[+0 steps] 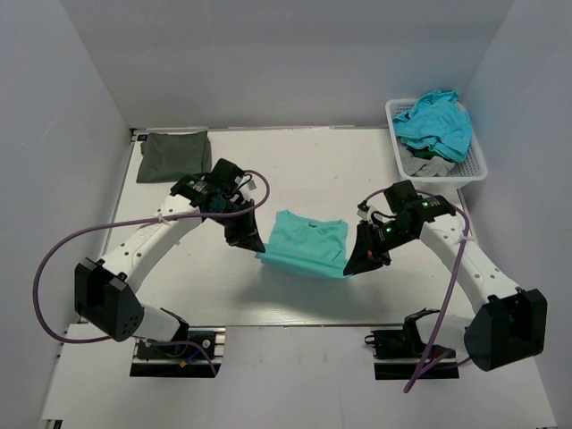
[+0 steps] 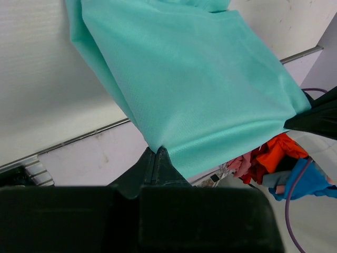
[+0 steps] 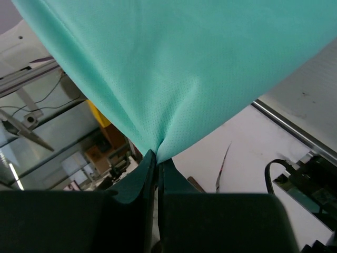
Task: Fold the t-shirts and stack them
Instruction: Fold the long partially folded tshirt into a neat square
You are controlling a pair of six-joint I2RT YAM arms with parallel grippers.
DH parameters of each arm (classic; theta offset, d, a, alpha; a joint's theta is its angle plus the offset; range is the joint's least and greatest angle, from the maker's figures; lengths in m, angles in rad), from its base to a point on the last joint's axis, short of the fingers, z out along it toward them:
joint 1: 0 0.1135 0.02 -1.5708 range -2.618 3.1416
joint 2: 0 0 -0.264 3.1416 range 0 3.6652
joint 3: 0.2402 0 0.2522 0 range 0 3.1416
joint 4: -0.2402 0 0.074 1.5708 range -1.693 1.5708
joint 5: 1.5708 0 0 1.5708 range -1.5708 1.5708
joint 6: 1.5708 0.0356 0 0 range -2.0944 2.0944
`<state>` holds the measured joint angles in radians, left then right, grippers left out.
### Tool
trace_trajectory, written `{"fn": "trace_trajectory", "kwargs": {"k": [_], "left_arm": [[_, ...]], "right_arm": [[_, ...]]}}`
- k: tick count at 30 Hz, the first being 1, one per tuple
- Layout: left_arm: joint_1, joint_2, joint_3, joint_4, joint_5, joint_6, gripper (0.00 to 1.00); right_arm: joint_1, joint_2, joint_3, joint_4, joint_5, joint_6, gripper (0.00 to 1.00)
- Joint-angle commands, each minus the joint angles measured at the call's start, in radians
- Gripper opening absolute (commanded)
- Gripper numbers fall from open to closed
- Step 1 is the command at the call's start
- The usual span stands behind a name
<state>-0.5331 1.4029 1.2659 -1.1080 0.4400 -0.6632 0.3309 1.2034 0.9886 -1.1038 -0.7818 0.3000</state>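
- left gripper (image 1: 254, 247) clamps the teal t-shirt (image 1: 308, 243) at its near-left corner; right gripper (image 1: 356, 265) clamps the near-right corner
- bare table (image 1: 304, 170) beyond; olive t-shirt (image 1: 174, 155) folded far left

No writing to read

Nothing legible shows in any view: the teal shirt (image 1: 308, 243), the dark folded shirt (image 1: 174, 155) and the white basket (image 1: 447, 177) carry no letters, numbers or logos that can be made out.
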Motion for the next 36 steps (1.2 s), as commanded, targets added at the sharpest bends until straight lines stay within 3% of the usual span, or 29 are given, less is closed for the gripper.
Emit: {"fn": "trace_trajectory", "kwargs": {"k": [1, 6, 10, 17, 25, 36], "left_arm": [[0.008, 0.031, 0.047, 0.025, 0.014, 0.014, 0.00], [0.032, 0.031, 0.067, 0.126, -0.035, -0.032, 0.00], [0.032, 0.123, 0.189, 0.116, -0.147, -0.052, 0.00], [0.059, 0.249, 0.245, 0.172, -0.176, -0.075, 0.00], [0.090, 0.341, 0.257, 0.413, -0.153, -0.142, 0.00], [0.099, 0.547, 0.432, 0.453, -0.113, -0.142, 0.00]], "right_arm": [[-0.032, 0.031, 0.050, -0.021, -0.104, -0.050, 0.00], [-0.070, 0.110, -0.004, 0.081, -0.275, -0.065, 0.00], [-0.115, 0.149, 0.007, 0.140, -0.292, -0.065, 0.00], [-0.180, 0.208, -0.025, 0.258, -0.327, -0.035, 0.00], [-0.254, 0.314, -0.022, 0.430, -0.330, 0.013, 0.00], [-0.319, 0.449, 0.025, 0.524, -0.221, 0.027, 0.00]]}}
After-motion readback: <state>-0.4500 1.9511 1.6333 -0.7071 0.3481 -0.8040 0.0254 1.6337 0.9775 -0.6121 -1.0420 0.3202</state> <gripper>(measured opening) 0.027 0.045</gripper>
